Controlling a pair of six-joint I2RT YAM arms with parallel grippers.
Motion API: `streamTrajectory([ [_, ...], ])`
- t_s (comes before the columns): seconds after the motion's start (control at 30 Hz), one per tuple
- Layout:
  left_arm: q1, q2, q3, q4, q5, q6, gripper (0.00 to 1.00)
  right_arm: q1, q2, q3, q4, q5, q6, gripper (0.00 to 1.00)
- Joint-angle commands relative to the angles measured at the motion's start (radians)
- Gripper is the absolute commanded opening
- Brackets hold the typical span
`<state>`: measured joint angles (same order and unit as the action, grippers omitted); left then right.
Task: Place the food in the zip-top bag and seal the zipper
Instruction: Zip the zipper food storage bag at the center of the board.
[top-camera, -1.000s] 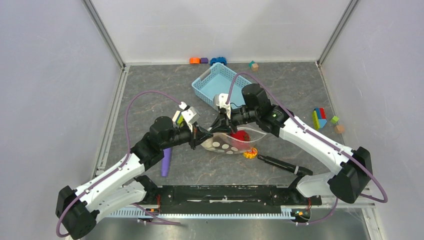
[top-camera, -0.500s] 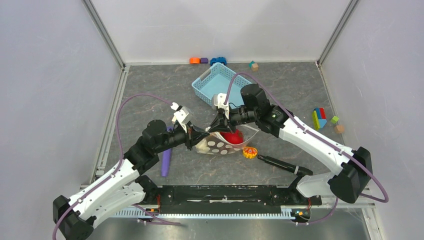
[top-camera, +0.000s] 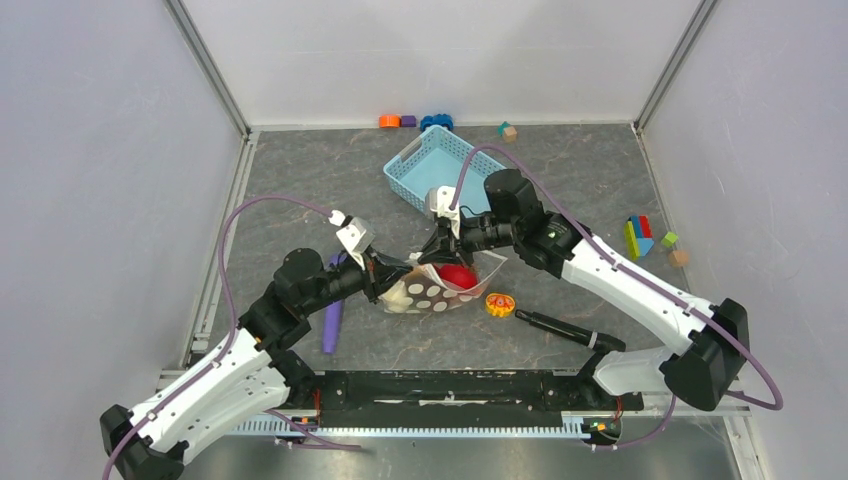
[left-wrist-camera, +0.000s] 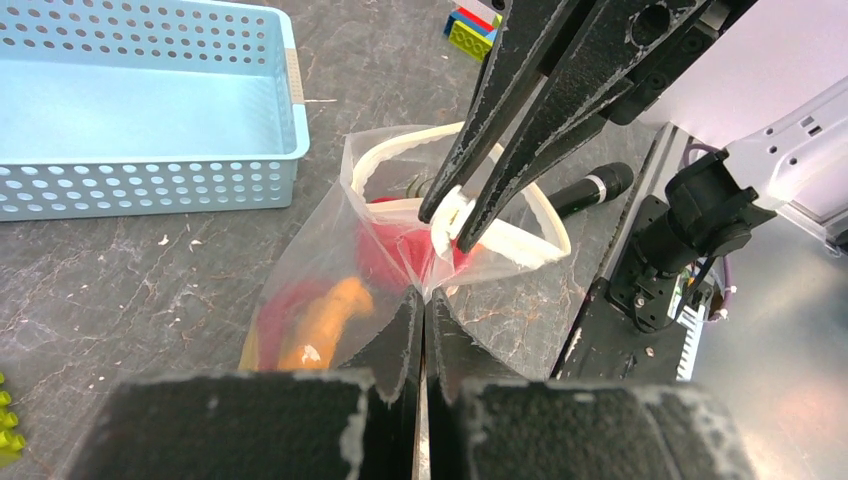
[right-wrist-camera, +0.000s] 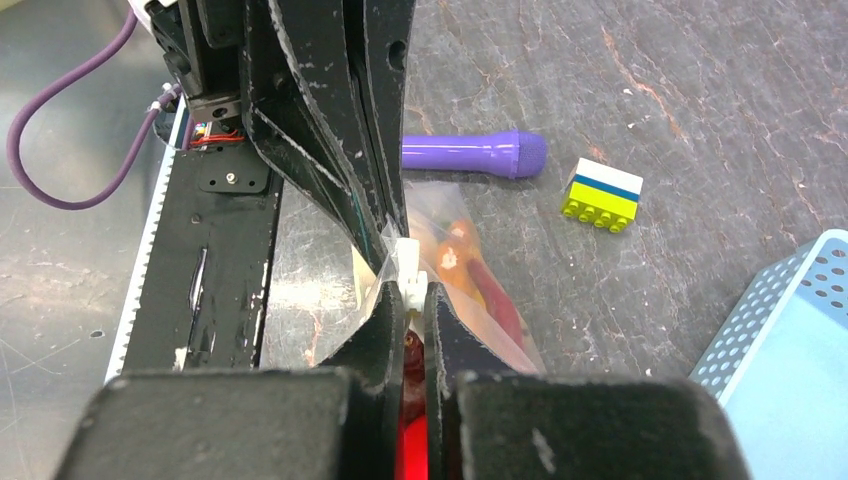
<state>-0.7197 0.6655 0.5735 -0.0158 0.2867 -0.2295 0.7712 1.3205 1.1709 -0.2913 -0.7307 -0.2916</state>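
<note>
While the left fingers (left-wrist-camera: 398, 335) pinch the zip-top bag (top-camera: 430, 294), the right fingers (right-wrist-camera: 386, 330) clamp its zipper (left-wrist-camera: 521, 249); carrot (left-wrist-camera: 325, 315) and tomato (top-camera: 460, 276) lie inside.

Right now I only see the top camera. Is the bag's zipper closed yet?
Observer: No. The left wrist camera shows the zipper curving in an open loop at the mouth of the zip-top bag.
Operator: Who's holding it?
Observer: The right gripper is shut on the zipper's white strip, as its own camera shows.
Operator: What food is inside besides the red one?
Observer: An orange carrot lies in the bag, near where the left gripper pinches the bag's edge.
</note>
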Motion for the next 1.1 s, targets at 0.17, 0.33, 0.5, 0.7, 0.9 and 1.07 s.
streamTrajectory([
  [0.17,0.009,-0.042,0.006,0.034,-0.065,-0.022,0.02,-0.023,-0.047,-0.029,-0.066,0.085,0.008,0.00],
  [0.33,0.009,-0.040,0.008,0.026,-0.052,-0.017,0.02,-0.023,-0.036,-0.021,-0.051,0.059,0.014,0.00],
  [0.5,0.009,0.032,0.048,0.020,0.105,0.014,0.34,-0.023,-0.003,0.036,-0.018,-0.033,0.027,0.00],
  [0.7,0.008,0.118,0.084,0.021,0.141,0.054,0.48,-0.023,0.019,0.085,-0.053,-0.104,0.007,0.00],
  [0.9,0.009,0.172,0.110,0.069,0.156,0.077,0.34,-0.022,0.033,0.102,-0.105,-0.107,-0.029,0.00],
  [1.07,0.009,0.187,0.119,0.091,0.184,0.076,0.02,-0.022,0.045,0.108,-0.128,-0.064,-0.039,0.00],
])
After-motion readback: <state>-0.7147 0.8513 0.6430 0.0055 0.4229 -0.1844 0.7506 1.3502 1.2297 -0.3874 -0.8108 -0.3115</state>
